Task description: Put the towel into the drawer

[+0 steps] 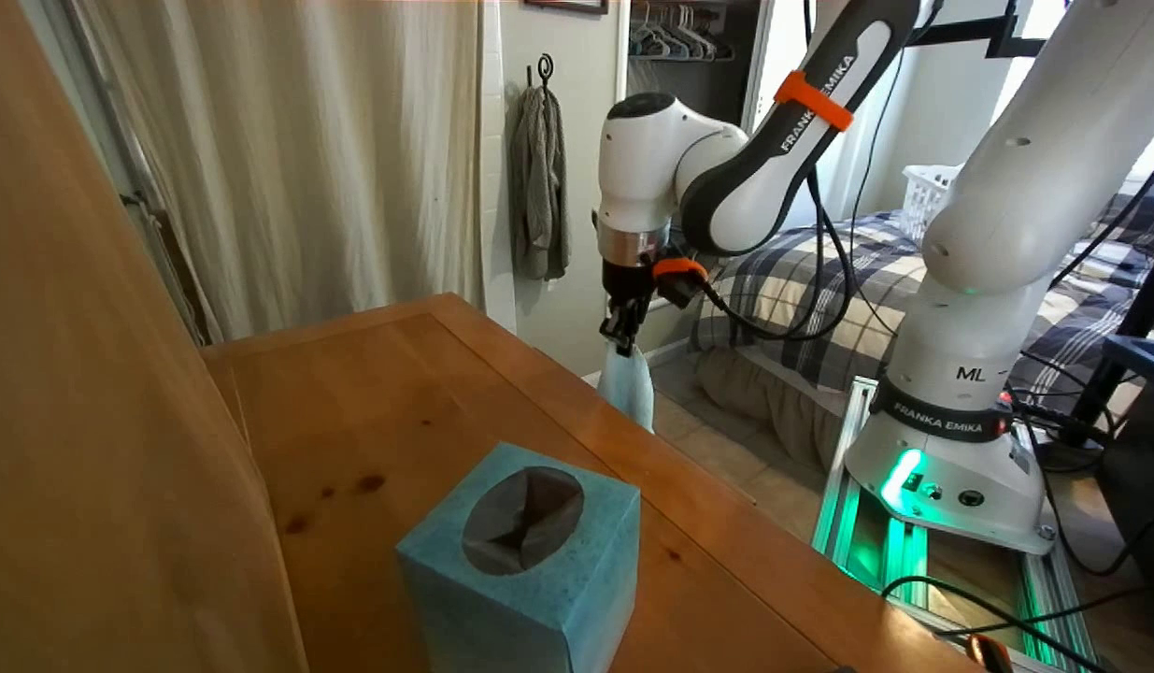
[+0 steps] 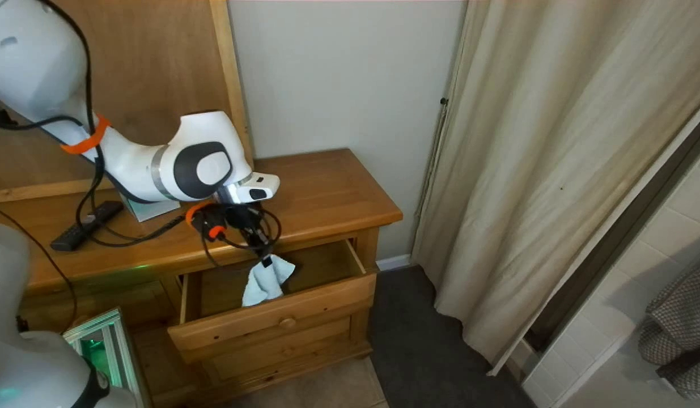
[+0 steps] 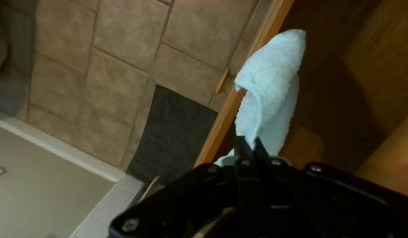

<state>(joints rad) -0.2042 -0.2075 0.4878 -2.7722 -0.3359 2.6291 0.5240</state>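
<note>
Holding towel (image 2: 267,281) pinched in gripper (image 2: 266,260) jaws, dangling over pulled-out drawer (image 2: 327,300), near its front; can't tell if touching.

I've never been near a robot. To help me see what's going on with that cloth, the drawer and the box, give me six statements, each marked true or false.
1. The gripper is shut on the towel. True.
2. The towel is black. False: it is pale blue.
3. A box stands on the dresser. True.
4. The towel lies flat on the dresser. False: it hangs from the gripper.
5. The drawer stands open. True.
6. The gripper points upward. False: it points down.
</note>
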